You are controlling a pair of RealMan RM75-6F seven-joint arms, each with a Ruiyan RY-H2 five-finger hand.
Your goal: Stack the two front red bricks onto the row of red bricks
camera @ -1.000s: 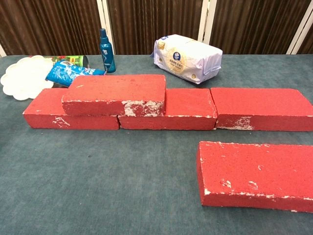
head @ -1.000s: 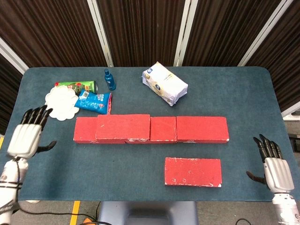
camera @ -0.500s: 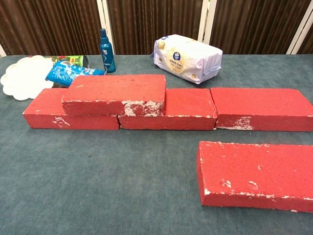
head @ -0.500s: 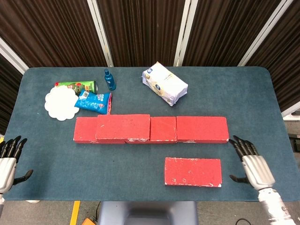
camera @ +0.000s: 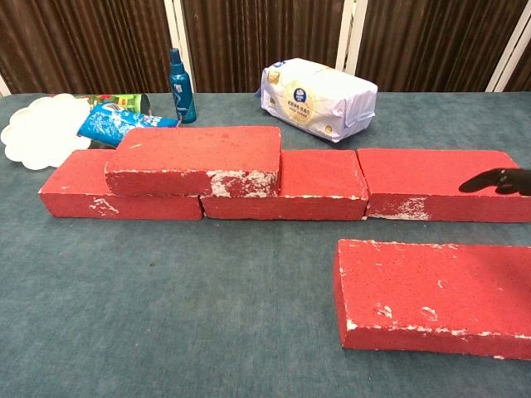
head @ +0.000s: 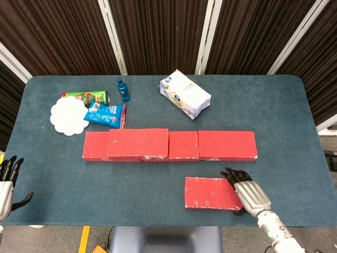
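The right hand has swung in from the table edge; its spread fingers now reach over the right end of the front brick, gripping nothing. The left hand stays back, empty. A grasp looks imminent; the row lies just beyond the fingertips.

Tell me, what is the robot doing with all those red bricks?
It is building with them. One red brick already lies stacked on the row of red bricks. The right robot hand is now over the right end of the last front brick, apparently about to pick it up; a grip cannot be seen yet. The left robot hand waits at the table's left edge, holding nothing.
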